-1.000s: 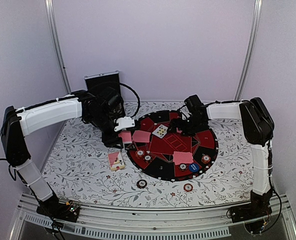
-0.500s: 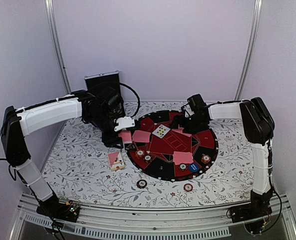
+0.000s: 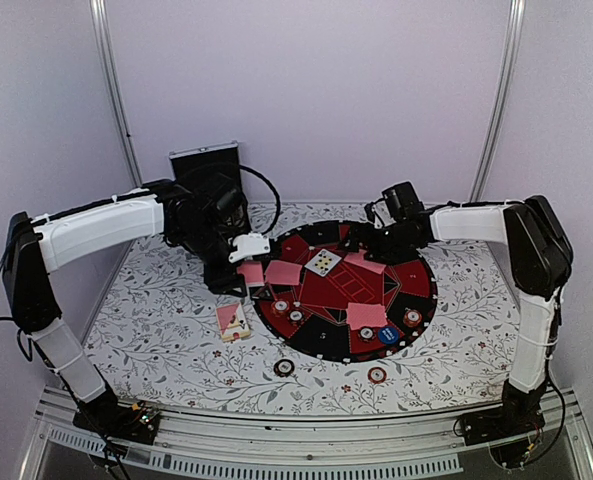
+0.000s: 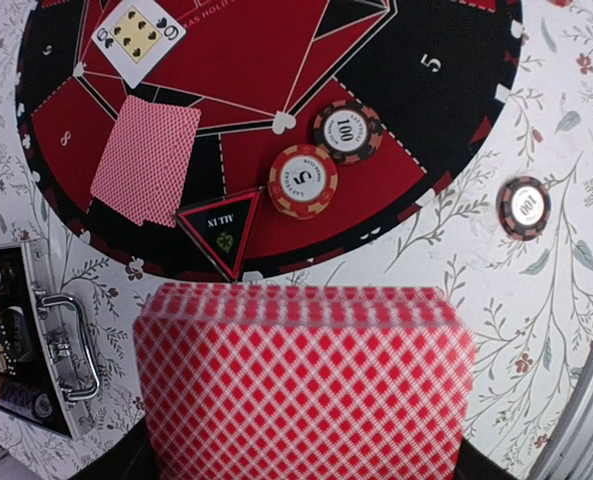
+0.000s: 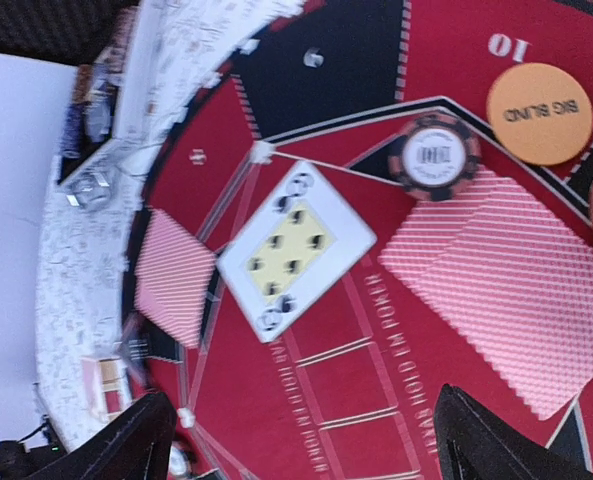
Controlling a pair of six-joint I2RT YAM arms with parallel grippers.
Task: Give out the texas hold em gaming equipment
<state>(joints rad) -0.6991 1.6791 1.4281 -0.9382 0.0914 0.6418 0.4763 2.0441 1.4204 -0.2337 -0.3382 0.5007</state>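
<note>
The left gripper [image 3: 242,266] is clamped on a deck of pink-backed cards [image 4: 306,385], diamond-patterned, at the left rim of the round red-and-black mat [image 4: 396,60]. On the mat lie a face-up white card [image 5: 294,250], face-down pink cards [image 5: 506,300], striped chips [image 4: 302,181] and an orange button [image 5: 539,113]. The right gripper [image 5: 301,420] hovers above them, fingers apart and empty. The small pink box [image 3: 233,321] lies on the counter [image 3: 156,330].
</note>
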